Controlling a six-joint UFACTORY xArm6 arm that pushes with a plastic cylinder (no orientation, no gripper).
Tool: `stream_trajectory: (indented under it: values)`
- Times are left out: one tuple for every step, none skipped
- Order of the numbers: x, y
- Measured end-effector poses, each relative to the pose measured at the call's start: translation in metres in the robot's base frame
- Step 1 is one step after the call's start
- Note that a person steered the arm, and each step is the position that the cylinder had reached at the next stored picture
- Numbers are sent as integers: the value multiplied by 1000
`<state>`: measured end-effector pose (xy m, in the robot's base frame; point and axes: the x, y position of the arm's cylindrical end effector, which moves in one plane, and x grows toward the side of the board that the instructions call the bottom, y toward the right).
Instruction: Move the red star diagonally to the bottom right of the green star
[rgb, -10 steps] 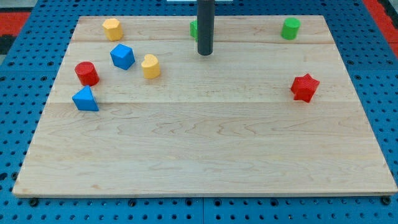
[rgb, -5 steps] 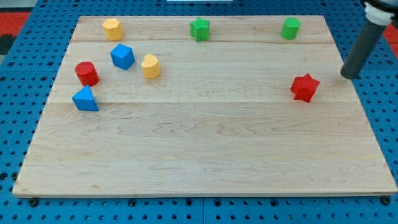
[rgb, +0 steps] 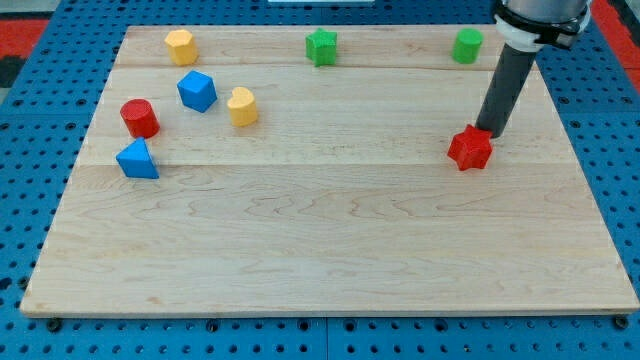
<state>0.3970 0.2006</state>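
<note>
Camera view findings: our end effector is a bare rod with nothing to open or grip; my tip (rgb: 487, 133) touches the red star (rgb: 470, 149) on its upper-right side. The green star (rgb: 321, 46) sits well apart, upper left. We should push steadily leftward, keeping contact centred to prevent slipping off.

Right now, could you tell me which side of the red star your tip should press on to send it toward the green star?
Its right face. The red star lies far right of the green star, and my tip already touches its upper-right edge. I'd push leftward from there; its points may make it turn.
</note>
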Motion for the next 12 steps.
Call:
stream_trajectory:
  values:
    - [0,0]
    - [26,-7]
    - [26,-8]
    - [45,-34]
    - [75,-109]
    - [82,-77]
    - [112,-6]
    - [188,-105]
    - [123,-133]
    - [25,-50]
    - [91,-32]
    - [176,-71]
